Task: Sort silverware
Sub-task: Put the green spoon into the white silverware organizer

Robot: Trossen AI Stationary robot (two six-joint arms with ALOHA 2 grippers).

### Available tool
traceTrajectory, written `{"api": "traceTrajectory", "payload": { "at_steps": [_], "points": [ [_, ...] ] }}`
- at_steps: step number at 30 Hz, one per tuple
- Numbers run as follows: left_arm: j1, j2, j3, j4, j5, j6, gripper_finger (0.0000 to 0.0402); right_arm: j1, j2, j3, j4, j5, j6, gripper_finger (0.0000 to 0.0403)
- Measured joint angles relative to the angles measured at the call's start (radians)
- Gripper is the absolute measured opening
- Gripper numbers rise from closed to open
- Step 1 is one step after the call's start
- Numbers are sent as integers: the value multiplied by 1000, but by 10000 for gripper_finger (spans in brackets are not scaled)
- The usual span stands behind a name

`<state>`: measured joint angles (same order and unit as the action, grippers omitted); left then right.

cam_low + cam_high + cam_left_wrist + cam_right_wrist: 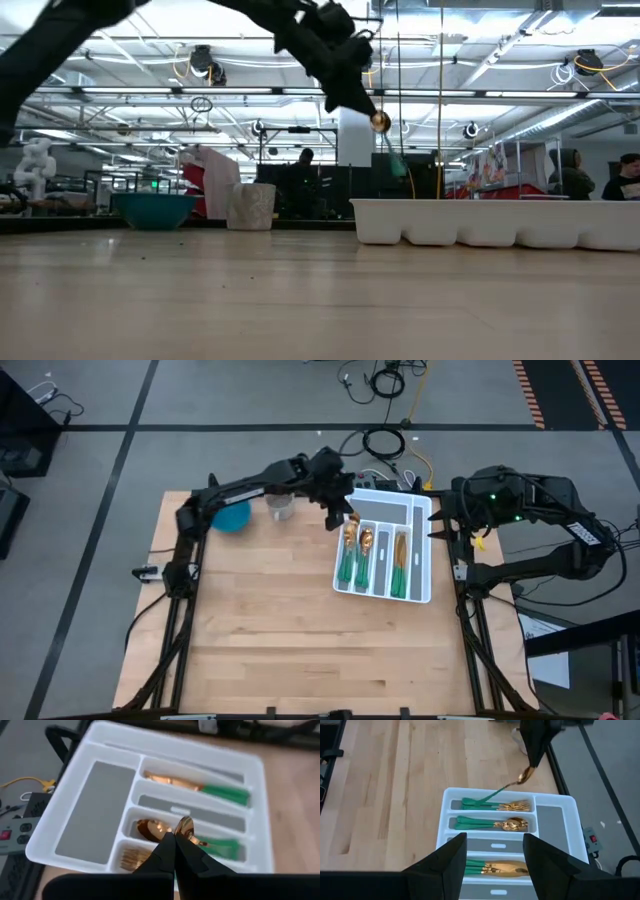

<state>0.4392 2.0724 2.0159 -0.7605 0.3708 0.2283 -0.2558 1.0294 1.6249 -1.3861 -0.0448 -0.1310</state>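
Scanning the high view from its left edge, we first met the blue bowl point(232, 517) on the wooden table point(270, 630), in the upper left part of the tabletop, and just to its right the clear cup point(280, 508). Over both of them stretched the left arm, reaching toward the upper middle of the frame, where the left gripper point(337, 510) hung above the upper left corner of the white tray point(420, 592). Its fingers were clenched on the gold head of a spoon point(388, 140), and in the low view the green handle dangled down and to the right, clear of the tray rim, near the upper middle of that frame. In the left wrist view we saw the pinched gold head point(184, 826) poised over the tray's compartments. Moving right in the high view, the tray's long slots held the sorted silverware: forks point(348, 552) in the leftmost slot, spoons point(366, 555) in the next, an empty grey slot after that, and knives point(401, 560) in the slot right of it, all with gold heads toward the top of the frame and green handles toward the bottom. At the right edge of the table waited the right arm, its right gripper point(493, 855) spread apart and holding nothing, looking over the tray from its far side.
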Motion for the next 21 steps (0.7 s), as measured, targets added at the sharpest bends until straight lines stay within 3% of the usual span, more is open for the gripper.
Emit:
{"api": "traceTrajectory", "payload": {
  "at_steps": [9,21],
  "points": [
    [12,141,77,8,38,79,0,0,1,0,-1,0,15,185],
    [9,151,78,104,89,100,0,0,1,0,-14,0,12,185]
  ]
}}
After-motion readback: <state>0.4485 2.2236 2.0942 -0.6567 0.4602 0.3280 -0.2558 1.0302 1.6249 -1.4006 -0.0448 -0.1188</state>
